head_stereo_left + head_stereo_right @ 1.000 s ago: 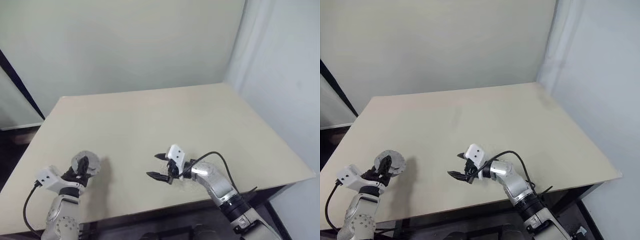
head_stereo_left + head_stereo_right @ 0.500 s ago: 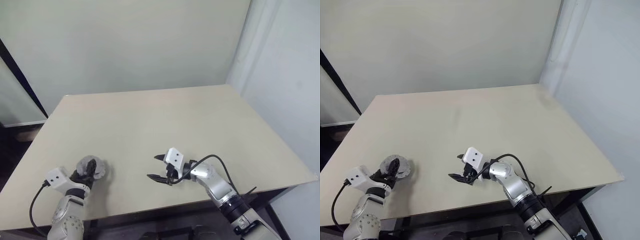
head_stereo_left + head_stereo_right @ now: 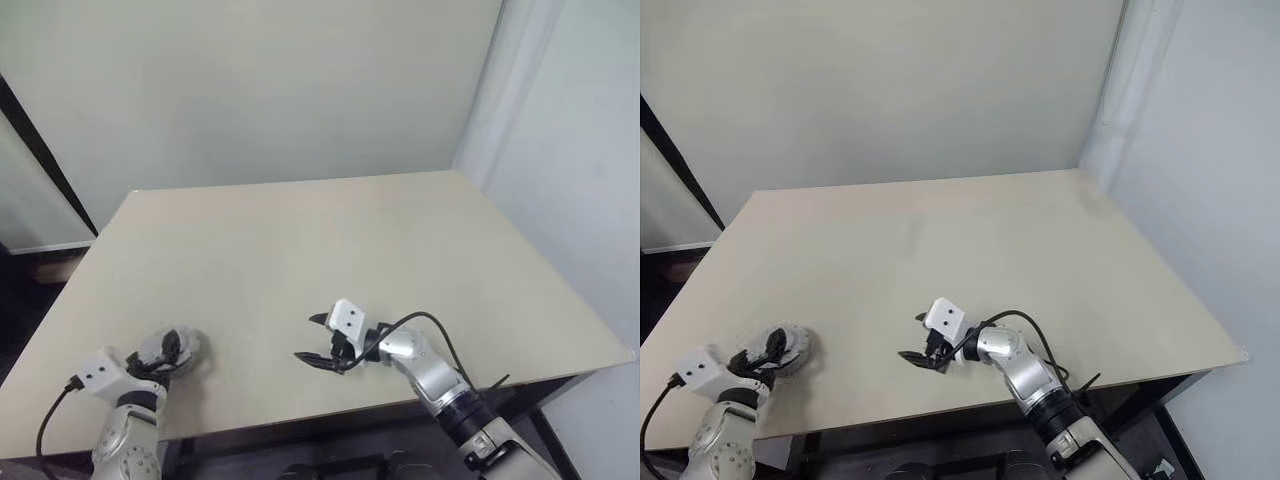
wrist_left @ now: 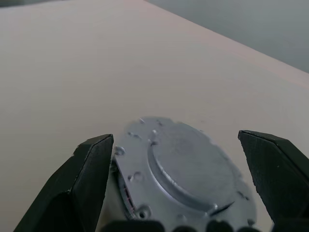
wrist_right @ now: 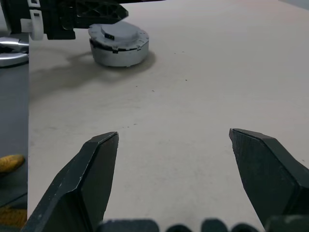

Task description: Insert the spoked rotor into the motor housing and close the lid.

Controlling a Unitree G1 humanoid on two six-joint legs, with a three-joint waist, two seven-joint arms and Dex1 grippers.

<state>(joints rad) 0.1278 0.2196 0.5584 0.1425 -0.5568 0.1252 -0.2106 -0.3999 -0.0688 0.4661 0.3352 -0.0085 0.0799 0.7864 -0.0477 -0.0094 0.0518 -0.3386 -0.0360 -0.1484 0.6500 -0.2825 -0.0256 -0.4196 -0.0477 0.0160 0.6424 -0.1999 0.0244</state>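
The motor housing (image 3: 178,345) is a round silver-grey drum lying flat on the table near its front left corner. A flat lid (image 4: 186,162) with a raised centre sits on top of it. My left gripper (image 3: 163,354) is open, its black fingers (image 4: 91,179) standing apart on either side of the housing without touching it. My right gripper (image 3: 308,339) is open and empty, hovering low over the table's front middle and pointing left towards the housing (image 5: 119,46). The spoked rotor is out of view.
The beige table (image 3: 330,240) stretches bare to the back and right. Its front edge (image 3: 300,415) runs just behind both grippers, and the left edge (image 3: 60,300) drops to a dark floor. A pale wall (image 3: 570,150) stands close on the right.
My left gripper held the housing tilted above the table; now it has opened and drawn back, and the housing rests flat on the table. The right gripper has stayed put.
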